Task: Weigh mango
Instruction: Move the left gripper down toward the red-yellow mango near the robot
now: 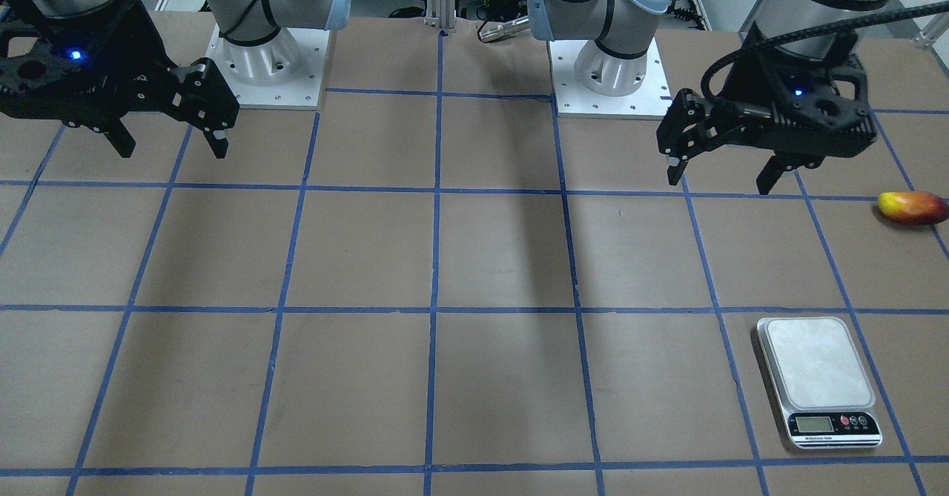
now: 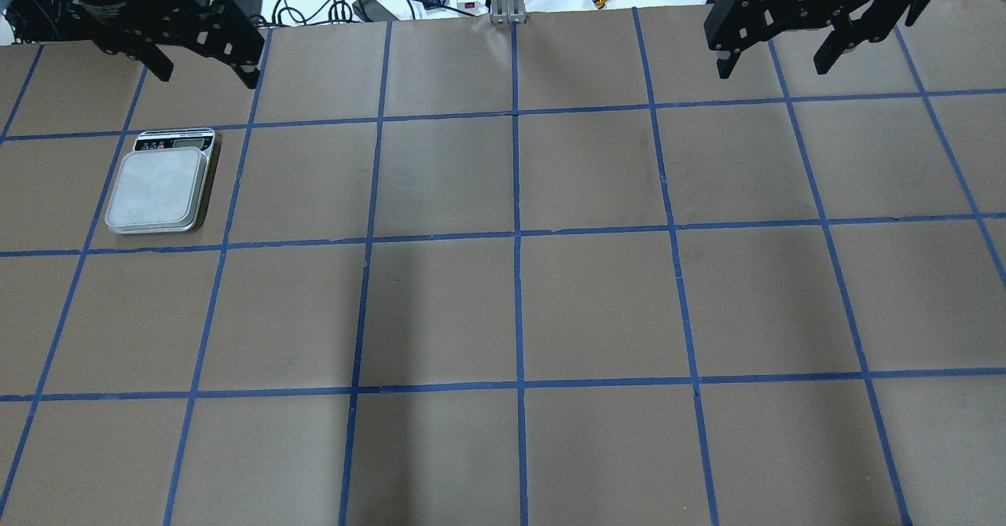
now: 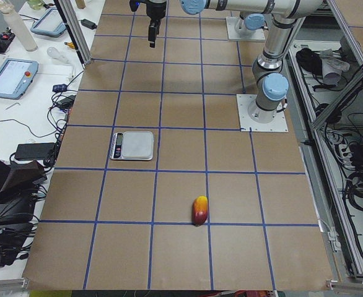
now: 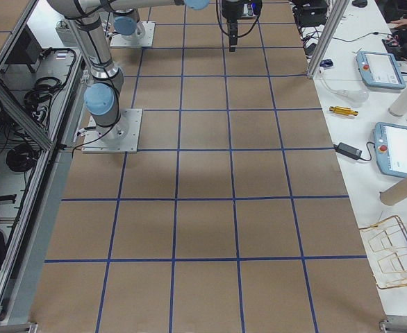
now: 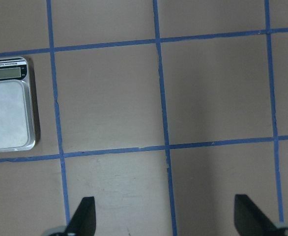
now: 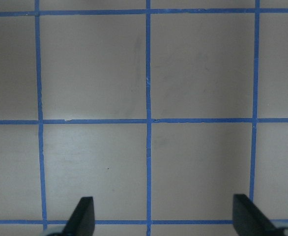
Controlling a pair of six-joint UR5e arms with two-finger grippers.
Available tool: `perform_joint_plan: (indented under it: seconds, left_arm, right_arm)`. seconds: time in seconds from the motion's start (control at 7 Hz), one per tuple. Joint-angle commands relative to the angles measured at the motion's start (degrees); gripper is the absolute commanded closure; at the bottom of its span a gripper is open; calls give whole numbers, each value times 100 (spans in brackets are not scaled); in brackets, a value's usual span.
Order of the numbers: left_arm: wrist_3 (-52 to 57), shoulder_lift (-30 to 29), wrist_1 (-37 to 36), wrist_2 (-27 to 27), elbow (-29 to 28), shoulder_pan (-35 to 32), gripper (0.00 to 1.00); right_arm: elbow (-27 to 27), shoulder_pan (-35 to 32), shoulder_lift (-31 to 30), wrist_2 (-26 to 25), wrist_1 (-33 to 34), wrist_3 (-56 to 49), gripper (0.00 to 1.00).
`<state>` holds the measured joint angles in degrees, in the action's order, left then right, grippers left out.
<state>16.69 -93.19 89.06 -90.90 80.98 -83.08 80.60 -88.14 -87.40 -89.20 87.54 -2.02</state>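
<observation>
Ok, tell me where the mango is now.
The mango lies on the table at the front-facing view's right edge, on the robot's left, outward of the left gripper and nearer the robot than the scale.

Matt brown paper-like tabletop (image 1: 504, 259) crossed by blue tape (image 1: 437, 259); scale (image 1: 818, 381) with dull brushed-metal top and shiny edge; near the scale, a smooth glossy-skinned mango (image 1: 913, 207)
</observation>
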Motion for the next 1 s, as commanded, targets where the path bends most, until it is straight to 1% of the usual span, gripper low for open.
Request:
perform_joint_plan:
  seconds: [0.0, 0.14, 0.43, 0.57, 0.71, 0.86]
  left_arm:
    - [1321, 117, 295, 2, -21, 676, 0]
    - [2494, 143, 357, 2, -47, 1201, 0]
    - [4770, 91, 681, 2, -65, 2632, 0]
    - [6409, -75, 657, 28, -48, 3379, 0]
    - [7452, -172, 630, 20, -4, 3882, 0]
    - [8568, -330, 534, -33, 23, 4166, 0]
  right_arm:
    - [0, -2, 4, -1, 0, 0, 0]
    - [0, -2, -5, -1, 0, 0, 0]
    - [0, -2, -5, -1, 0, 0, 0]
    - [0, -2, 4, -1, 0, 0, 0]
    - [0, -2, -5, -1, 0, 0, 0]
    - [0, -2, -5, -1, 0, 0, 0]
